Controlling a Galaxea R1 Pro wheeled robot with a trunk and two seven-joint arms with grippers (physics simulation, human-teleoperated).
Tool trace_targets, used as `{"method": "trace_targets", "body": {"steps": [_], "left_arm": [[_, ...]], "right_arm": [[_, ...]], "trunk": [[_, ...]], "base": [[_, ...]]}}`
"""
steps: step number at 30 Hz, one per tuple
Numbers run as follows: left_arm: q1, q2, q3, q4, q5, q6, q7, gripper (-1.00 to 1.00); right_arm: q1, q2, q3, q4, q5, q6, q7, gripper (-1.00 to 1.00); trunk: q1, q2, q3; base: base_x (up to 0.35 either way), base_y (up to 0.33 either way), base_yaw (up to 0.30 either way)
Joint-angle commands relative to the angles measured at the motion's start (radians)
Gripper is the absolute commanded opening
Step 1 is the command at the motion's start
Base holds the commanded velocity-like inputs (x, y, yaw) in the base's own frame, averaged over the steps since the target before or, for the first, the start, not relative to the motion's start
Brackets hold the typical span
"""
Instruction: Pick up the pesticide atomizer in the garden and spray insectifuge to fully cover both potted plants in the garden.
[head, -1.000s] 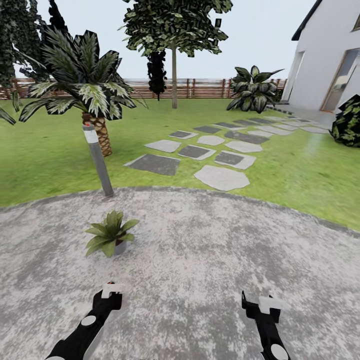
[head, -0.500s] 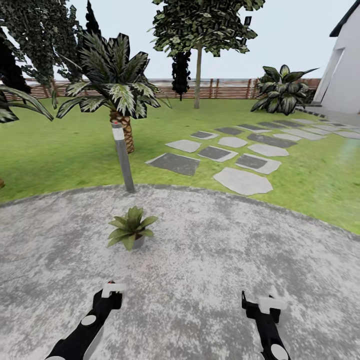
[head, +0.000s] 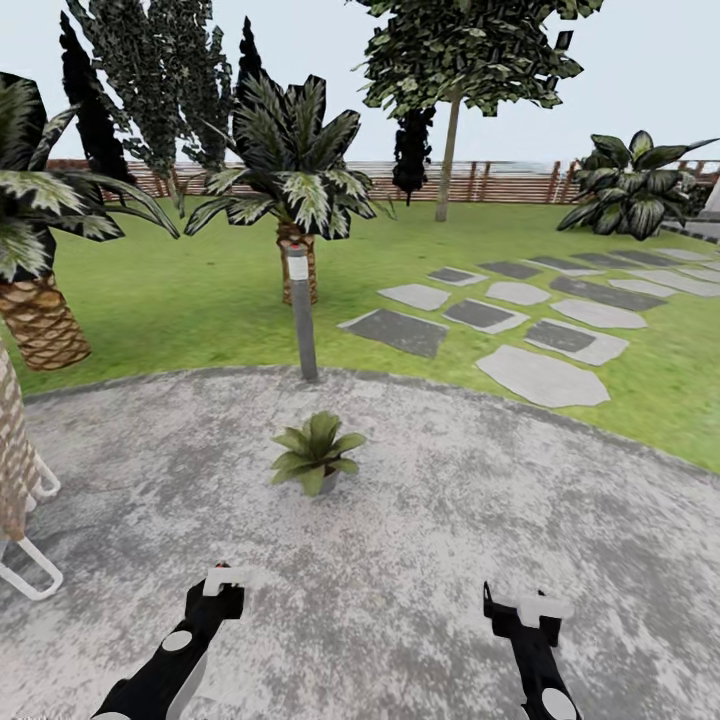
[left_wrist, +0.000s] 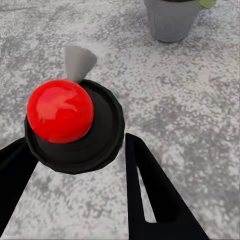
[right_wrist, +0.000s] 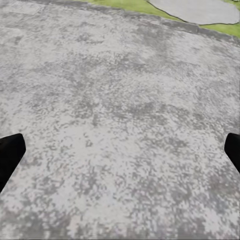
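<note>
Atomizer (left_wrist: 70, 122): in our left gripper (left_wrist: 75, 195), jaws pinching the bottle, red top up; picking up looks done.
Right gripper (right_wrist: 120, 150): jaws spread wide, empty, over the patio (head: 450, 520).
Plant (head: 318, 452): centre of the head view, just ahead of us.
Left to do: we judge spraying not begun; second plant unseen.

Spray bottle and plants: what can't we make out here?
- Spray bottle, left wrist view: red cap and nozzle face the camera; body and label are hidden beneath.
- Potted plant, left wrist view: leaves cut off by the frame edge.
- Wicker chair, head view: cut off by the left edge.
- Right gripper: fingers cropped at both edges.
</note>
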Motion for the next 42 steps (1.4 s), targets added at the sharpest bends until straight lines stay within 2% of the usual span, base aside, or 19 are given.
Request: {"method": "trace_targets", "body": {"steps": [1, 8, 23, 31, 42], "left_arm": [[-0.001, 0.0, 0.0, 0.002, -0.003, -0.004, 0.002, -1.0], [-0.001, 0.0, -0.003, 0.002, -0.004, -0.004, 0.002, -1.0], [-0.001, -0.001, -0.003, 0.001, -0.005, -0.004, 0.002, -1.0], [-0.001, -0.002, -0.005, 0.0, -0.004, -0.004, 0.002, -1.0], [-0.001, -0.001, -0.005, -0.006, -0.01, -0.004, 0.001, -1.0]], "right_arm": [[0.0, 0.0, 0.0, 0.0, 0.001, -0.002, -0.003, 1.0], [0.0, 0.0, 0.0, 0.0, 0.0, -0.002, -0.003, 1.0], [0.0, 0.0, 0.0, 0.0, 0.0, -0.002, -0.003, 1.0], [0.0, 0.001, 0.0, 0.023, 0.0, -0.004, -0.004, 1.0], [0.0, 0.001, 0.0, 0.027, 0.0, -0.002, -0.004, 1.0]], "trunk": [[0.0, 0.0, 0.0], [0.0, 0.0, 0.001], [0.0, 0.0, 0.001], [0.0, 0.0, 0.001], [0.0, 0.0, 0.001]], "base": [[0.152, 0.298, 0.19], [0.244, 0.231, 0.047], [0.335, 0.026, 0.001], [0.323, 0.154, 0.0], [0.033, 0.023, 0.0]]}}
